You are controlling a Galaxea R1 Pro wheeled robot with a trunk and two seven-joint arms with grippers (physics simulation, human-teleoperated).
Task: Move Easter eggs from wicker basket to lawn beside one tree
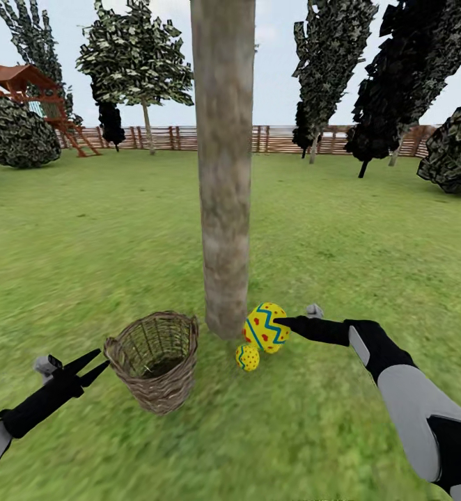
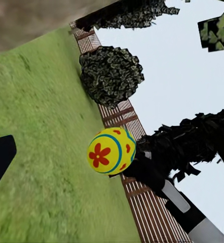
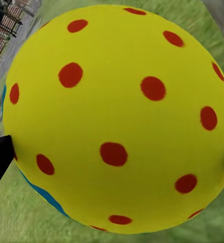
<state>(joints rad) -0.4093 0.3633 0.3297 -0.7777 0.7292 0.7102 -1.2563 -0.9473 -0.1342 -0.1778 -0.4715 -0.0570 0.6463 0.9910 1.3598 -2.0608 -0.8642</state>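
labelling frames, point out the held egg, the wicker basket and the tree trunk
held egg (image 1: 267, 325), head view, its banded side
wicker basket (image 1: 162, 387), head view, front woven wall
tree trunk (image 1: 224, 209), head view, mid bark

My left gripper (image 1: 95, 363) was matte black, with two slim fingers tapering to sharp points and a small pale grey block at its wrist. The forearm behind it was black, giving way to a light grey panel. My right gripper (image 1: 280, 322) was black too, with a small grey block beside it; that arm ran black, then a narrow grey strip, then a broad pale grey shell, then black again.
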